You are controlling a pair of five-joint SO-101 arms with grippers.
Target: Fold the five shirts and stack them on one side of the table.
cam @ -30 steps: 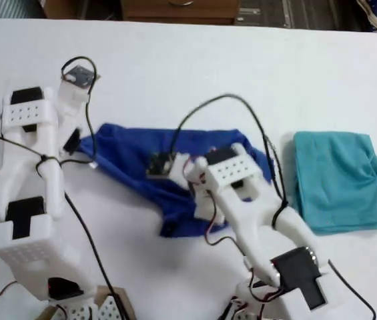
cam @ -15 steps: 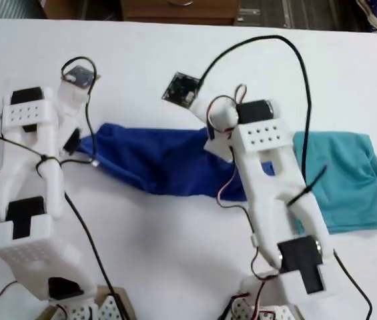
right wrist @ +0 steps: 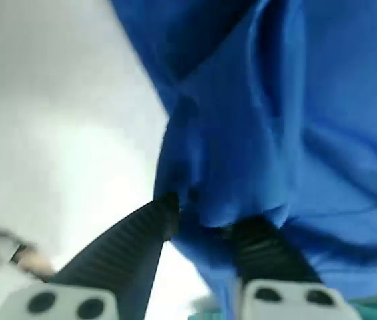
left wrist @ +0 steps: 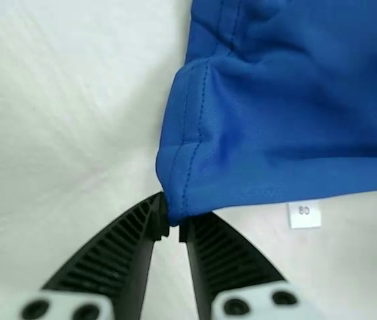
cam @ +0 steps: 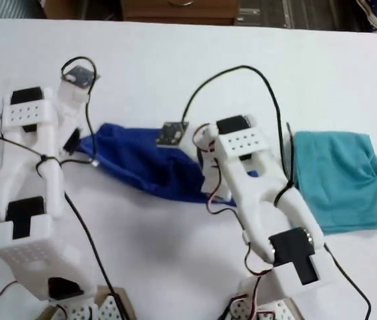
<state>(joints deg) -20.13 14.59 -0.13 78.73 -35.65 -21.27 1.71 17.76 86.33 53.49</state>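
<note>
Though the right arm (cam: pixel 258 183) covers one end, the blue shirt (cam: pixel 141 163) lies bunched on the bench (cam: pixel 175 60), long axis side to side, left pincer (left wrist: pixel 173 230) nipping its hemmed corner, right pincer (right wrist: pixel 205 230) clamping a fold.

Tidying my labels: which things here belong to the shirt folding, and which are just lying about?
Job: blue shirt, held by left pincer and right pincer; folded teal shirt.
Lying about: wooden cabinet beyond the table.

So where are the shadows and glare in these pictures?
High view: even light, only faint shadows on the white table. Left wrist view: soft grey shading on the table beside the blue shirt. Right wrist view: the table glares bright, the shirt's deep folds go dark.
</note>
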